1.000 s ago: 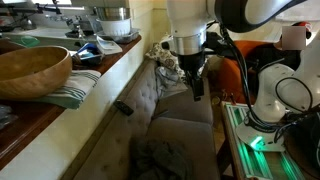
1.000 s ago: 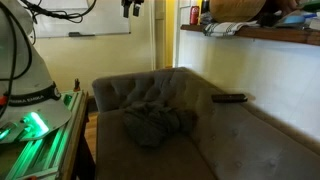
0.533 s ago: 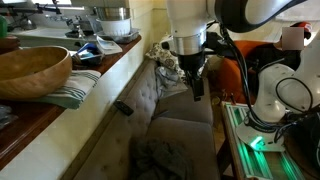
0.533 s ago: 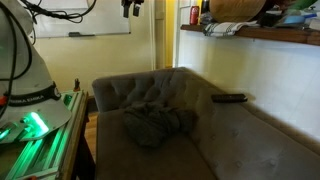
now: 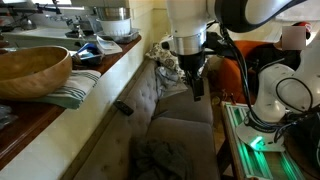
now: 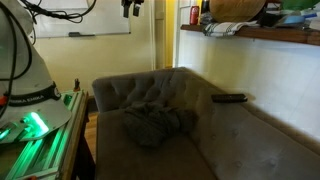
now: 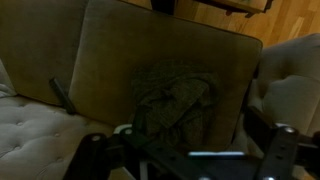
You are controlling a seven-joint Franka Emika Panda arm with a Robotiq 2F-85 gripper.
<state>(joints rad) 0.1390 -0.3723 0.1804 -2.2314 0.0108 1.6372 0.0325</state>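
My gripper hangs high above a grey-brown couch, open and empty. In the wrist view its two fingers stand wide apart at the bottom edge. A dark crumpled cloth lies on the couch seat below; it also shows in an exterior view and in the wrist view. A black remote rests on the couch by its backrest, seen too in an exterior view and in the wrist view. The gripper touches nothing.
A wooden ledge above the couch carries a wooden bowl, a striped towel and several kitchen items. The robot base with a green light stands beside the couch. A whiteboard hangs on the far wall.
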